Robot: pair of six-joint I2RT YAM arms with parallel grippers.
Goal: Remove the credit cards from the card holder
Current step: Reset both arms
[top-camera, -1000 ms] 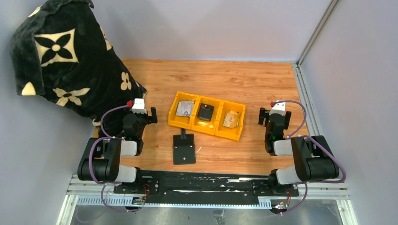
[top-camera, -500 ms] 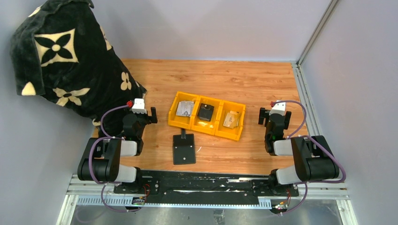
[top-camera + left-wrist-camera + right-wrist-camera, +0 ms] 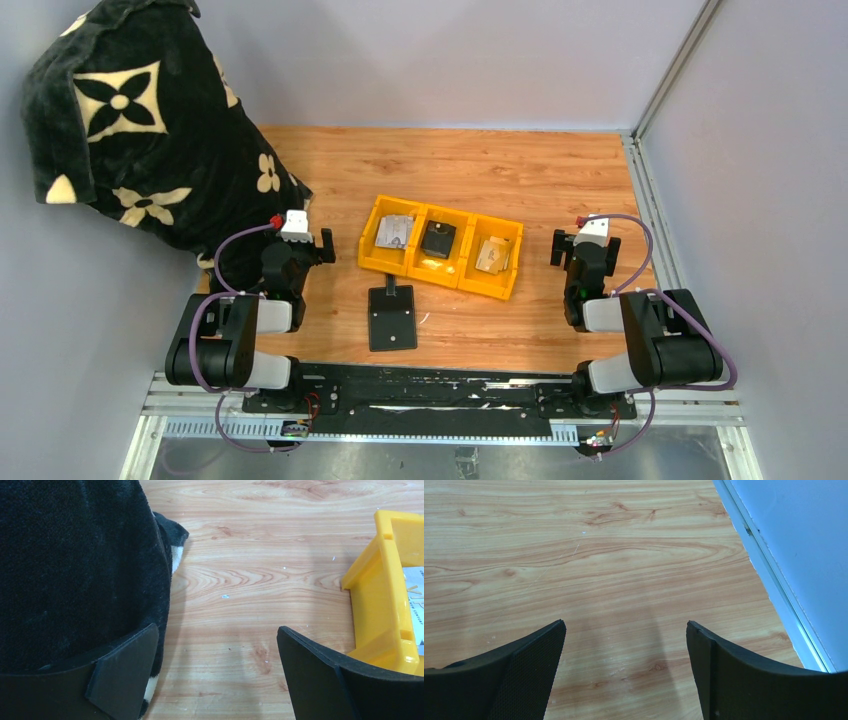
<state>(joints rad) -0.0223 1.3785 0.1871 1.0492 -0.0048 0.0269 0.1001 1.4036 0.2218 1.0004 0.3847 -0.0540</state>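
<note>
The black card holder (image 3: pixel 392 320) lies flat on the wooden table, near the middle front, its strap tab (image 3: pixel 390 288) pointing away from me. Silvery-grey credit cards (image 3: pixel 394 233) lie in the left compartment of a yellow bin (image 3: pixel 404 268), and tan cards (image 3: pixel 492 254) in its right compartment. My left gripper (image 3: pixel 300 248) rests open and empty left of the holder. In the left wrist view my gripper (image 3: pixel 217 635) is over bare wood, with the bin's corner (image 3: pixel 382 590) at the right. My right gripper (image 3: pixel 585 252) is open and empty, over bare wood in the right wrist view (image 3: pixel 625 627).
A small black squarish block (image 3: pixel 437 238) sits in the bin's middle compartment. A black flower-patterned blanket (image 3: pixel 140 130) is heaped at the back left and touches my left finger's side (image 3: pixel 75 570). A metal rail and wall (image 3: pixel 774 580) bound the table's right edge.
</note>
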